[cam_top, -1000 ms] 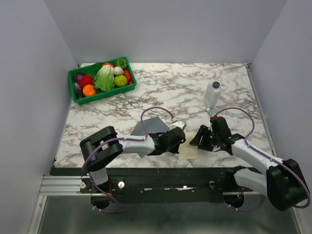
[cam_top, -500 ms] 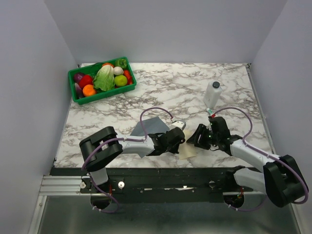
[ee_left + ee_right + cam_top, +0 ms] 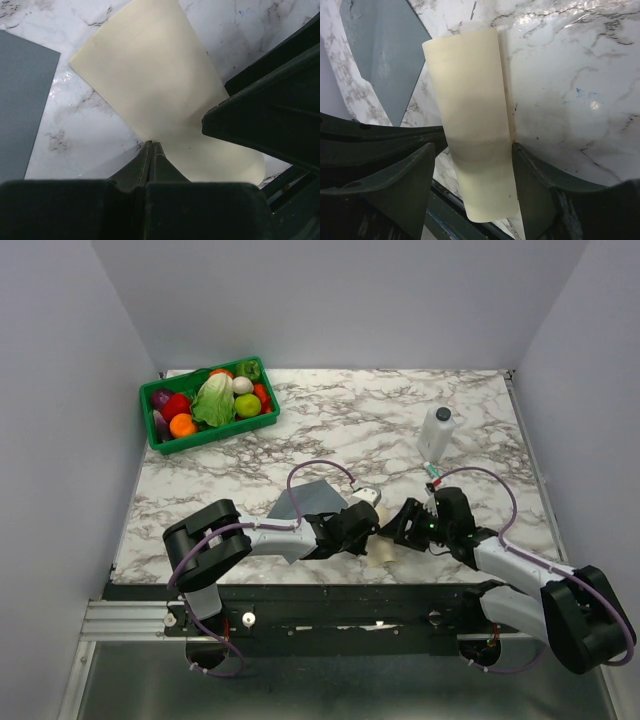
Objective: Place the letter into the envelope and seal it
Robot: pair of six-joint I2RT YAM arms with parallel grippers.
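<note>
Top view: the letter [image 3: 384, 551] sits bowed by the near edge of the counter [image 3: 400, 410], right of centre, between the left gripper [image 3: 368, 530] and the right gripper [image 3: 398, 530]. The envelope [image 3: 305, 500] lies flat to its left. Left wrist: fingers together, pinching the letter's edge. Right wrist: fingers [image 3: 405, 185] apart, straddling the curled sheet, one touching its edge.

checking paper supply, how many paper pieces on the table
2: the cream letter, curled, pinched by the left gripper; the grey envelope flat to its left, partly covered. More could be hidden.
</note>
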